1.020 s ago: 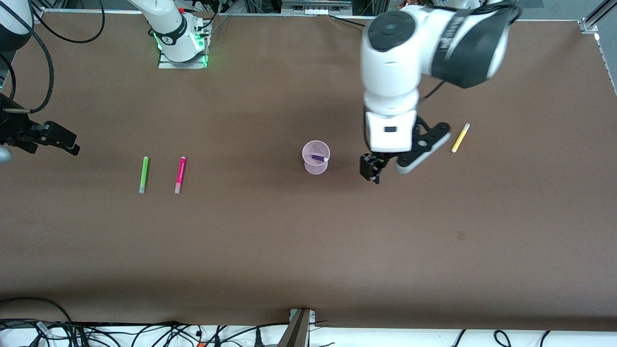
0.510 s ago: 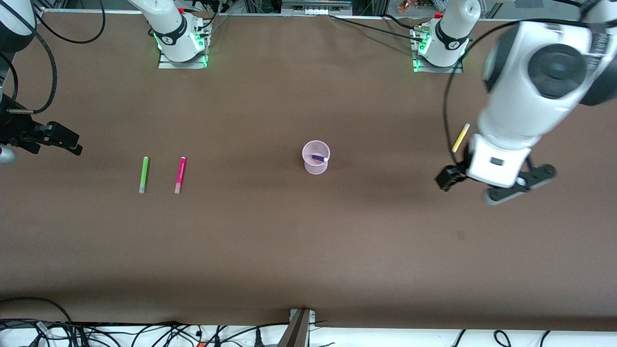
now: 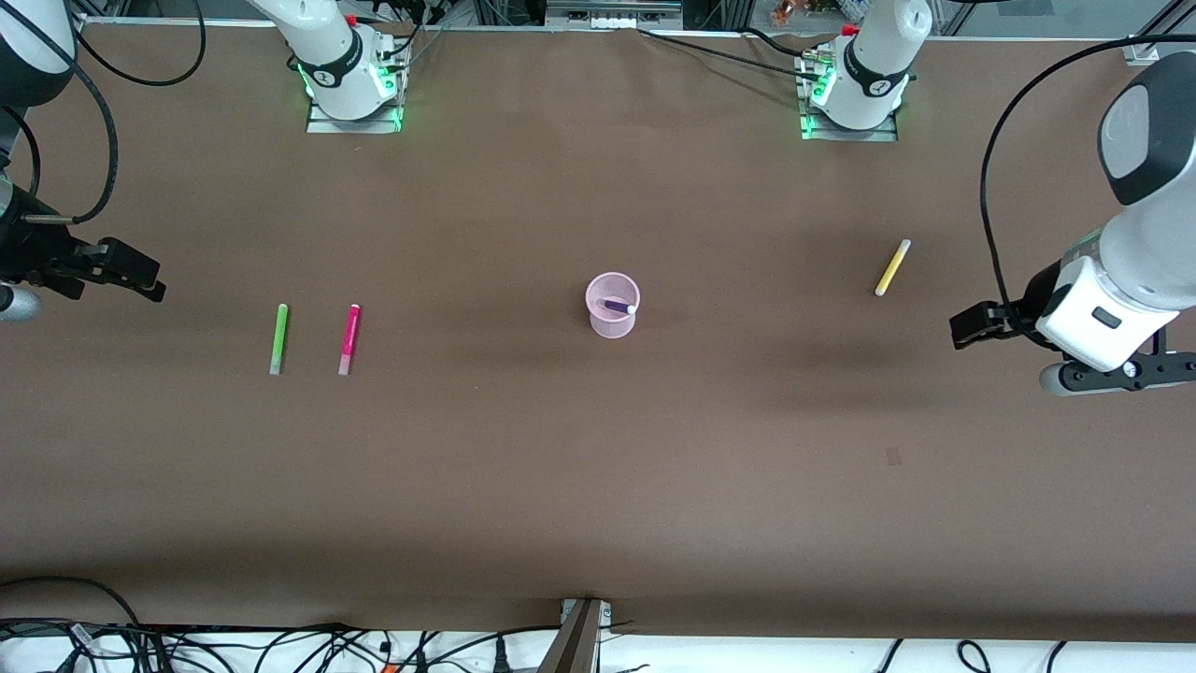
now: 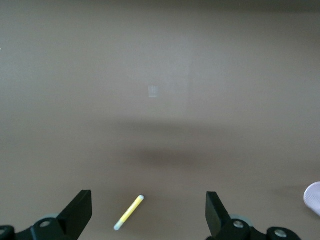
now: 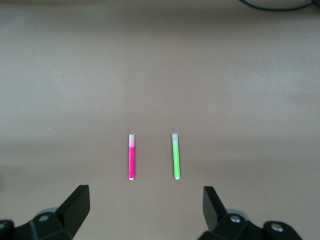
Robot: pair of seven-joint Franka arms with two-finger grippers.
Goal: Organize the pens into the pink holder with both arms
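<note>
The pink holder stands mid-table with the dark purple pen in it. The yellow pen lies on the table toward the left arm's end and shows in the left wrist view. The green pen and magenta pen lie side by side toward the right arm's end and show in the right wrist view, green and magenta. My left gripper is open and empty in the air at the left arm's end. My right gripper is open and empty, waiting at the right arm's end.
The brown table carries only the pens and the holder. A small pale mark sits on the cloth nearer the camera than the yellow pen. Cables lie along the table's near edge.
My left arm has swung away from beside the pink holder toward its own end of the table, passing the yellow pen. The right arm has barely moved.
</note>
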